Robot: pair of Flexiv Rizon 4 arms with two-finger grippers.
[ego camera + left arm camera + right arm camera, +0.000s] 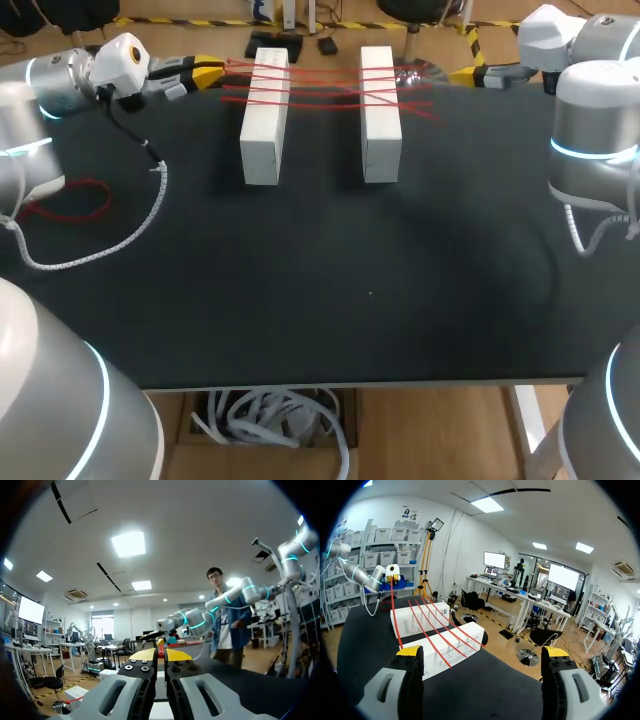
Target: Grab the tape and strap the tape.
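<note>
Two white blocks (264,117) (380,113) stand side by side at the back of the black table (330,290). Thin red tape (330,88) zigzags across their far ends in several strands. One strand runs to my left gripper (212,72), which hovers just left of the left block and is shut on the tape. In the left wrist view its yellow tips (160,654) are pressed together with a bit of red between them. My right gripper (468,75) is at the back right of the blocks, open and empty. In the right wrist view (482,652) the blocks (445,647) and the tape (427,625) lie ahead of it.
A loose loop of red tape (72,200) lies on the table's left side under my left arm. A white spiral cable (130,232) hangs from that arm and droops onto the table there.
</note>
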